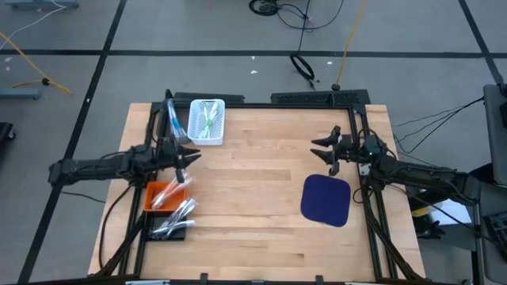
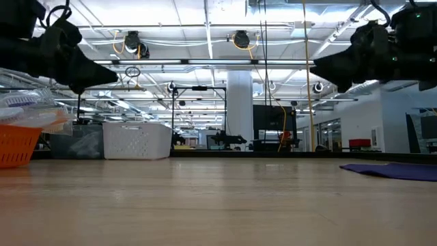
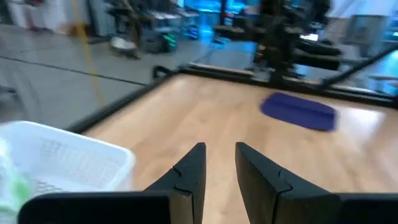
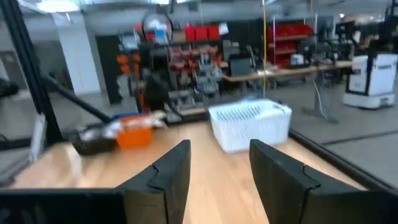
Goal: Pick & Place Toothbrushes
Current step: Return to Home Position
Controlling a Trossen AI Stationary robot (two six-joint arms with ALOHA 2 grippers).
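Wood table (image 1: 261, 229), toothbrushes (image 1: 178, 215) — workshop hall (image 2: 235, 102) beyond

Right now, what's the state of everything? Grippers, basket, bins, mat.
Left gripper: open, empty, above the table.
Right gripper: open, empty, above the table.
Basket: upright, some toothbrushes inside.
Orange bin: toothbrushes inside, some poking over the rim.
Black bin: toothbrushes inside.
Mat: lying flat.

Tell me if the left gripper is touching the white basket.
Apart. The low view shows the left gripper hanging in the air, with clear space between it and the white basket standing on the table.
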